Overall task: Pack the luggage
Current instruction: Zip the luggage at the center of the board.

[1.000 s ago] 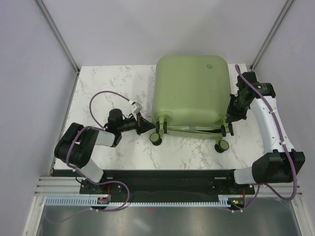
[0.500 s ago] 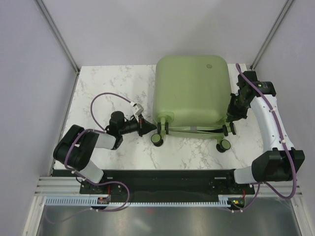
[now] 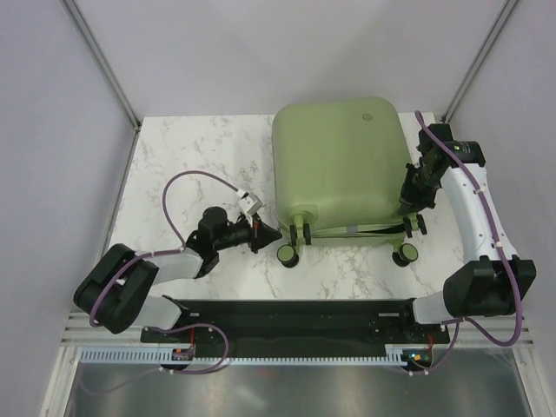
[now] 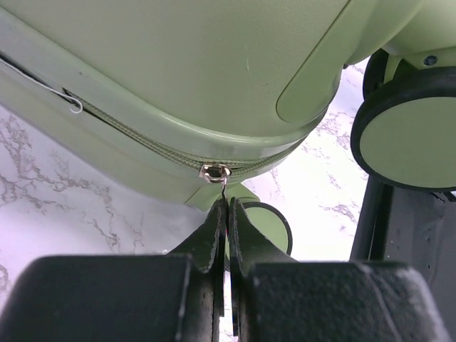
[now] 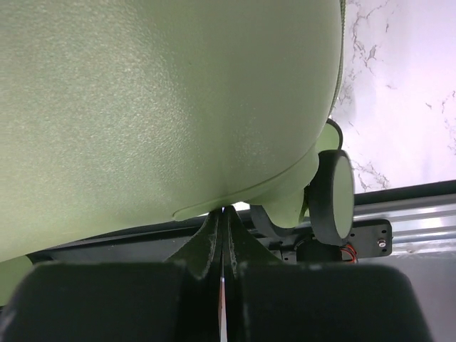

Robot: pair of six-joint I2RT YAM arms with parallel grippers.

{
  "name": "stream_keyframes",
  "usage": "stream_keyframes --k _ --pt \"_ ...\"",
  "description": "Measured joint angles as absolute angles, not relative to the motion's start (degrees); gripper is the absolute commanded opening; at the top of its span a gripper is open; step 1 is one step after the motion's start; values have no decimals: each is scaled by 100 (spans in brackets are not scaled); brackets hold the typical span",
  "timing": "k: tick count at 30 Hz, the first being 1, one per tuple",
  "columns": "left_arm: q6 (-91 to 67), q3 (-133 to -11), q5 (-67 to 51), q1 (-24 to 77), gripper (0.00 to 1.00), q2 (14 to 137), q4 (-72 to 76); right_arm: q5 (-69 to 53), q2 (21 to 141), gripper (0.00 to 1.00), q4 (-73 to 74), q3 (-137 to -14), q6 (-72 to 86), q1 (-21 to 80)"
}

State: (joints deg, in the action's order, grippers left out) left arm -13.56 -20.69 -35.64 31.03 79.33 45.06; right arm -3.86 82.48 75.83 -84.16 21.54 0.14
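L gripper [image 4: 226, 208] is closed. Both fingers are pressed together low centre of the L wrist view, nipping the thin zip pull [image 4: 224, 188] that hangs from the slider [image 4: 215, 172] just above the tips. The slider sits on the zip [image 4: 135, 133], which runs from upper left down to centre along the seam of the luggage [image 4: 214, 57]. A green-faced wheel [image 4: 407, 135] fills the right edge of that view. A second wheel [image 4: 272, 224] peeks out just behind the fingertips. Marble table [image 4: 64, 192] shows lower left.

R gripper [image 5: 222, 217] is closed too, tips meeting at bottom centre of the R wrist view, right up against the lip of the shell. Nothing is pinched betw. them. A black-rimmed wheel [image 5: 333, 196] sits just right of the tips, w/ table in the upper right corner.

From the top cam, the luggage lies flat, shell up, on the upper-right part of the table, wheels toward the bottom of the frame. Its round logo [image 3: 368, 114] is near its top-right corner. L gripper is at its lower-left corner, and R gripper is on its right side near the lower-right corner.
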Motion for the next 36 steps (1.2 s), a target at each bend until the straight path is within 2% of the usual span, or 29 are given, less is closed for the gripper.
stream_keyframes --k 15,23,24,26,27,31,33,36 --pt "-1367 -2003 -2963 4112 2 7616 4202 -379 8226 0 7612 -8479 2158 14" --pt "-1406 -1964 -2880 4160 2 7548 4167 541 8016 0 7435 -8429 2038 248" --pt "-1422 -1964 -2880 4160 2 7553 4171 735 7953 3 7411 -8372 2010 327" --pt "-1455 -1964 -2882 4160 2 7577 4206 1173 7787 16 7380 -8191 1975 491" --pt "-1476 -1964 -2884 4160 2 7605 4233 1363 7690 36 7380 -8084 1975 558" --pt "-1579 -1942 -2906 4160 2 7688 4381 1896 7341 67 7314 -7767 1938 611" --pt "-1629 -1940 -2910 4160 2 7701 4401 2115 7227 74 7271 -7717 1887 589" --pt "-1712 -1933 -2915 4160 2 7701 4423 2215 7192 78 7087 -7714 1787 574"
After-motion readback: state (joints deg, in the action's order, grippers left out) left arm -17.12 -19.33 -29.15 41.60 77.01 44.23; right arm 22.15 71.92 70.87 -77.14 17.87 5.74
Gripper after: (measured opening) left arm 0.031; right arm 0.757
